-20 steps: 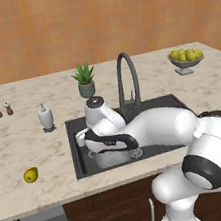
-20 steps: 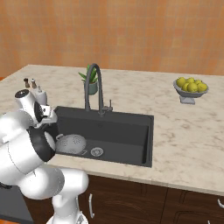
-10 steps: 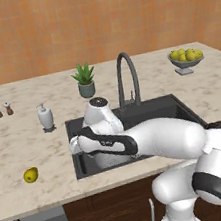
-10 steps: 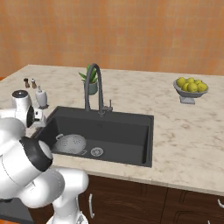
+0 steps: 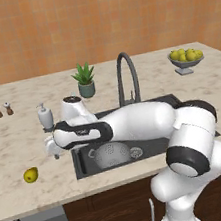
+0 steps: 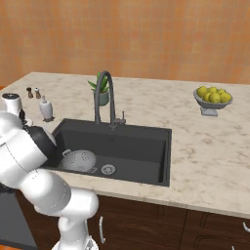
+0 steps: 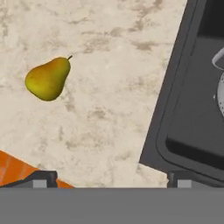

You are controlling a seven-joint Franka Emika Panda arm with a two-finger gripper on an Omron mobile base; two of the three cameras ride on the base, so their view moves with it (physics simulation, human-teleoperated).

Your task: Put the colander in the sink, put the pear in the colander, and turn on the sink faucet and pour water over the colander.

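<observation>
The pale perforated colander (image 5: pixel 112 154) (image 6: pixel 78 160) rests in the left part of the dark sink (image 5: pixel 167 104) (image 6: pixel 141 146), beside the round drain. A yellow pear (image 5: pixel 30 175) (image 7: pixel 48 78) lies on the counter left of the sink, near the front edge. My gripper (image 5: pixel 52 150) (image 7: pixel 111 178) hangs open and empty over the counter, just past the sink's left rim and short of the pear. A sliver of the colander (image 7: pixel 218 83) shows at the right edge of the hand view. The gooseneck faucet (image 5: pixel 126 77) (image 6: pixel 105 95) stands behind the sink, with no water running.
A white soap dispenser (image 5: pixel 45 117) (image 6: pixel 46 108) and a potted plant (image 5: pixel 84 80) (image 6: pixel 100 90) stand behind the sink's left side. Two small shakers (image 5: pixel 3 110) sit far left. A grey bowl of yellow-green fruit (image 5: pixel 185 59) (image 6: pixel 212 97) stands at the right. The counter's front edge is near the pear.
My arm has swung left, from above the colander in the sink to over the counter beside the sink's left rim. The colander stays in the sink; the pear has not moved.
</observation>
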